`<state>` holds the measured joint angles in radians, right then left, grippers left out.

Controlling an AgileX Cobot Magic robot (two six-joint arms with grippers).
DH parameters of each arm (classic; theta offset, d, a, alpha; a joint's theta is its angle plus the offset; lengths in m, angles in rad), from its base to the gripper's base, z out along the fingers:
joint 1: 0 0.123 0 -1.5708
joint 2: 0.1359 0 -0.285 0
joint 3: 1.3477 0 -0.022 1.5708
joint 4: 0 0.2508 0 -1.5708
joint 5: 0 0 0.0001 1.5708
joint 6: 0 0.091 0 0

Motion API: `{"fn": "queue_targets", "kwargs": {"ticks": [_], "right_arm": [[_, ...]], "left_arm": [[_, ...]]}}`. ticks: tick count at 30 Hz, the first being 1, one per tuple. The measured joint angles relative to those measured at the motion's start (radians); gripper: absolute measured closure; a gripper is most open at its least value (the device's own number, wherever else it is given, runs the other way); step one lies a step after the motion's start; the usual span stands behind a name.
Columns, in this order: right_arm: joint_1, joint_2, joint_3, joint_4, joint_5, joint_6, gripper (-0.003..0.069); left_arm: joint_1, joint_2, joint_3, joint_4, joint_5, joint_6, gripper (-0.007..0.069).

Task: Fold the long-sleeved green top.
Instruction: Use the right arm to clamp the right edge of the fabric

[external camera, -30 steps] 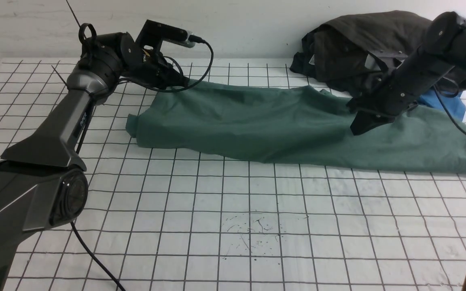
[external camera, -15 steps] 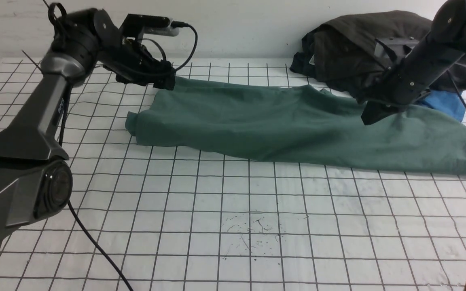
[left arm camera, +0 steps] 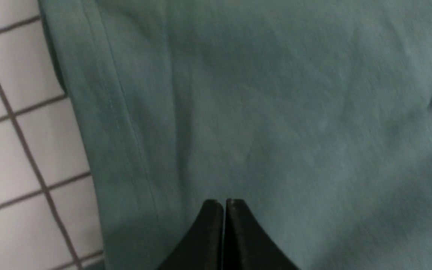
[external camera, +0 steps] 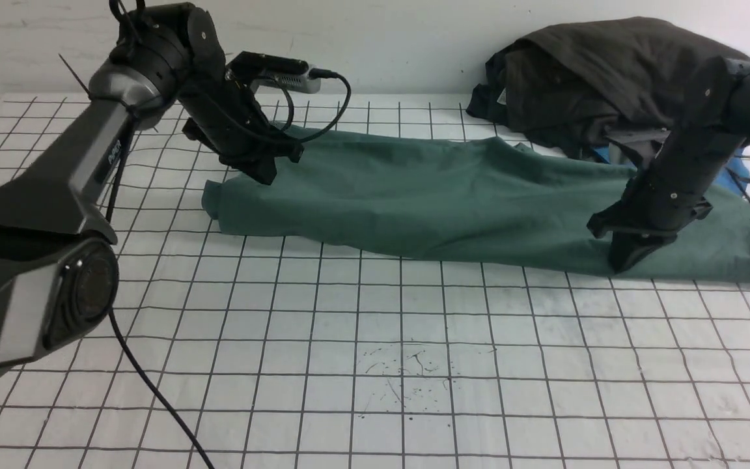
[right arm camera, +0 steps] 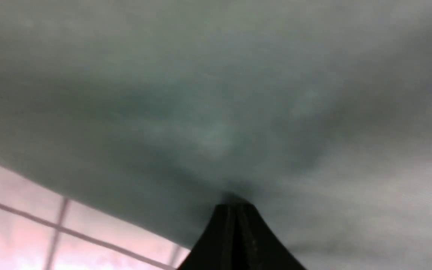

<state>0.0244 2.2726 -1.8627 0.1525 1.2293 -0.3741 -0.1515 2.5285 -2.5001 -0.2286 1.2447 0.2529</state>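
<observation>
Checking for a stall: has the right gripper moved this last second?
Yes. The right gripper has come away from the dark garment pile toward the camera, down to the near edge of the green top.

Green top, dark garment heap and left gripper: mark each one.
green long-sleeved top [external camera: 453, 202], front view, middle of the spread fabric.
dark garment heap [external camera: 583, 71], front view, its upper fold.
left gripper [left arm camera: 224, 203], left wrist view, between its shut fingertips.

Soft, even light fills the front view, shadows faint. The right wrist view blurs the green long-sleeved top [right arm camera: 216, 112] and tints the desk [right arm camera: 13, 232] pink.
</observation>
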Motion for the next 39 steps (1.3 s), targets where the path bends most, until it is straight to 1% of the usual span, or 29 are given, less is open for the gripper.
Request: {"fn": "queue_targets", "kwargs": {"ticks": [3,5,8,9,10,11,12,15,17,18,19,20,21,22,23,24,26,28,29,32,34,36,38,39], "right_arm": [[-0.030,-0.008,0.001,-0.018,-0.001,0.018,0.0670],[-0.046,-0.013,0.001,-0.017,-0.001,0.022,0.0670],[-0.073,-0.028,0.002,0.013,-0.002,0.025,0.0670],[-0.079,-0.036,0.002,0.060,-0.002,0.025,0.0670],[-0.079,-0.037,0.002,0.066,-0.002,0.025,0.0670],[-0.079,-0.038,0.002,0.113,-0.002,0.023,0.0670],[-0.079,-0.038,0.002,0.162,-0.002,0.017,0.0670],[-0.078,-0.032,0.002,0.199,-0.002,0.004,0.0669],[-0.079,-0.019,0.002,0.180,-0.003,-0.009,0.0669],[-0.083,-0.011,0.002,0.152,-0.003,-0.010,0.0669],[-0.083,-0.010,0.002,0.139,-0.003,-0.010,0.0669],[-0.095,-0.001,0.003,0.080,-0.003,0.003,0.0669],[-0.106,0.002,0.003,0.042,-0.003,0.023,0.0669],[-0.108,0.003,0.003,0.035,-0.003,0.027,0.0669],[-0.129,0.004,0.003,-0.009,-0.003,0.062,0.0669],[-0.153,0.004,0.003,-0.042,-0.003,0.086,0.0669],[-0.171,0.003,0.003,-0.057,-0.003,0.092,0.0669],[-0.225,0.003,0.003,-0.069,-0.004,0.103,0.0669],[-0.225,0.003,0.003,-0.069,-0.004,0.103,0.0669],[-0.291,-0.012,0.003,-0.048,-0.004,0.131,0.0665],[-0.316,-0.030,0.003,-0.031,-0.003,0.141,0.0662],[-0.354,-0.071,0.003,0.019,-0.003,0.140,0.0641],[-0.390,-0.114,0.003,0.072,-0.003,0.122,0.0589],[-0.392,-0.117,0.003,0.076,-0.003,0.121,0.0576]], "left_arm": [[0.000,-0.101,0.144,-0.003,0.000,0.018,0.0631],[0.000,-0.132,0.180,-0.015,0.000,0.026,0.0631],[-0.005,-0.191,0.231,-0.102,0.000,0.044,0.0631],[-0.020,-0.196,0.237,-0.182,-0.011,0.061,0.0631],[-0.023,-0.196,0.237,-0.190,-0.016,0.069,0.0631],[-0.047,-0.186,0.238,-0.235,-0.054,0.099,0.0631],[-0.074,-0.168,0.238,-0.249,-0.108,0.130,0.0631],[-0.110,-0.136,0.238,-0.223,-0.151,0.159,0.0631],[-0.132,-0.101,0.244,-0.129,-0.150,0.167,0.0631],[-0.133,-0.091,0.248,-0.073,-0.139,0.167,0.0631],[-0.133,-0.087,0.248,-0.050,-0.132,0.166,0.0631],[-0.128,-0.077,0.250,0.055,-0.087,0.147,0.0631],[-0.121,-0.076,0.250,0.108,-0.060,0.131,0.0631],[-0.121,-0.076,0.250,0.108,-0.060,0.127,0.0631],[-0.108,-0.076,0.250,0.166,-0.035,0.095,0.0631],[-0.091,-0.076,0.250,0.192,-0.033,0.070,0.0631],[-0.073,-0.076,0.249,0.205,-0.033,0.060,0.0631],[-0.027,-0.076,0.249,0.211,-0.029,0.044,0.0631],[-0.023,-0.076,0.249,0.210,-0.028,0.043,0.0631],[0.040,-0.106,0.264,0.171,-0.017,0.018,0.0631],[0.053,-0.133,0.274,0.147,-0.016,0.017,0.0631],[0.068,-0.219,0.302,0.098,-0.015,0.033,0.0631],[0.068,-0.348,0.343,0.070,-0.015,0.058,0.0631],[0.068,-0.359,0.352,0.067,-0.015,0.061,0.0631]]}}
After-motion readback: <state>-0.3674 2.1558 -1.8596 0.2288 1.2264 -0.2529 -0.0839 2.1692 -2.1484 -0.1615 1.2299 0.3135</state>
